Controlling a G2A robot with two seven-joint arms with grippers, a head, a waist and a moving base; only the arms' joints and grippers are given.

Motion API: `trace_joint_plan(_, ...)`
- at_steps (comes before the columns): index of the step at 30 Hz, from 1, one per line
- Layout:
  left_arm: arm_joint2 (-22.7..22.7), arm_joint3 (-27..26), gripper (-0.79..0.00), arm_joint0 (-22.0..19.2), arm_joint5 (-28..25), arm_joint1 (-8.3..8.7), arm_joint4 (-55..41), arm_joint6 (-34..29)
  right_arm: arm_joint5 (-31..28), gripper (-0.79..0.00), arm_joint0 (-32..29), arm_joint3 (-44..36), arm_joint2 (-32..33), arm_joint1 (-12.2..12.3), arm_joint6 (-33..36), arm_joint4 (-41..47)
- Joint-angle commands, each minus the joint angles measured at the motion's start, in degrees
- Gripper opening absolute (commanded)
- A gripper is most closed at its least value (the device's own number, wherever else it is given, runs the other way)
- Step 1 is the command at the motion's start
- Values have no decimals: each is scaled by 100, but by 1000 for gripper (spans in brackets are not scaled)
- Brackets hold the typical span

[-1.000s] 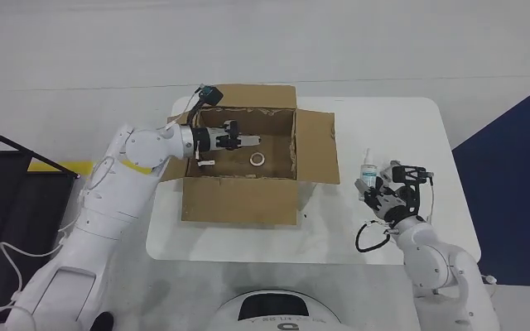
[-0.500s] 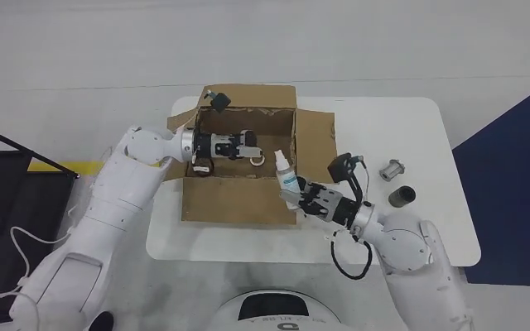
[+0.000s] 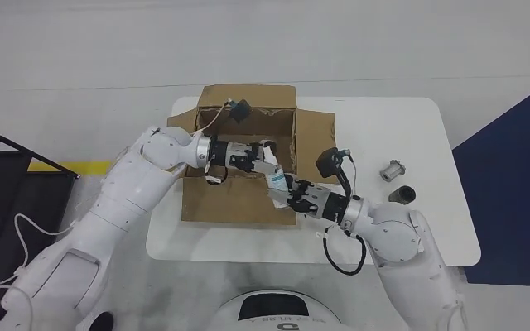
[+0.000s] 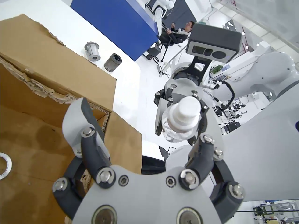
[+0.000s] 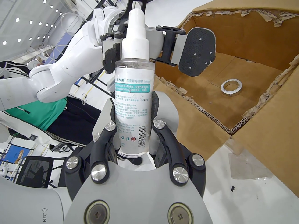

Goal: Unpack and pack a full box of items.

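One bottle, clamped in right fingers; cap between spread left fingers

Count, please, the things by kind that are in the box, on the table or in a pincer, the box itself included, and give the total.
Spray bottle: 1
Metal ring: 1
Metal cylinders: 2
Cardboard box: 1
Total: 5
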Motion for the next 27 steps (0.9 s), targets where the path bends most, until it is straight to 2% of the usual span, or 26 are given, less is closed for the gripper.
trace_joint_plan(1, 137, -27, -459, -55, -83, 35, -15, 85, 29, -785, 5, 32, -23, 10, -38, -5)
trace_joint_plan(4, 358, -119, -659, -134, -227, 96, -41, 228, 73, -785, 0, 54, -49, 25, -108, 16)
trace_joint_plan(5, 429, -145, -773, -169, -276, 121, -37, 277, 96, -785, -3, 63, -46, 30, -136, 28)
trace_joint_plan(16, 951, 15, -785, -438, -719, 391, -103, 721, 144, -785, -6, 41, -36, 100, -193, 208)
trace_joint_plan(17, 970, 21, -785, -448, -745, 412, -107, 747, 135, -733, 17, 44, -63, 106, -149, 224)
trace_joint_plan(18, 983, 31, -785, -457, -768, 433, -108, 770, 117, -514, 42, 58, -92, 110, -117, 272)
trace_joint_plan(19, 981, 60, -785, -468, -779, 455, -102, 782, 102, -409, 72, 83, -118, 115, -79, 341)
trace_joint_plan(20, 958, 101, -785, -484, -788, 478, -81, 790, 111, 0, 108, 106, -123, 121, -53, 354)
trace_joint_plan(23, 708, 317, -785, -522, -783, 575, 35, 813, 148, 0, 164, 118, -126, 139, -38, 376)
trace_joint_plan(27, 88, 338, -785, -388, -640, 800, 488, 1055, 111, 0, 51, 81, 57, 177, -162, 461)
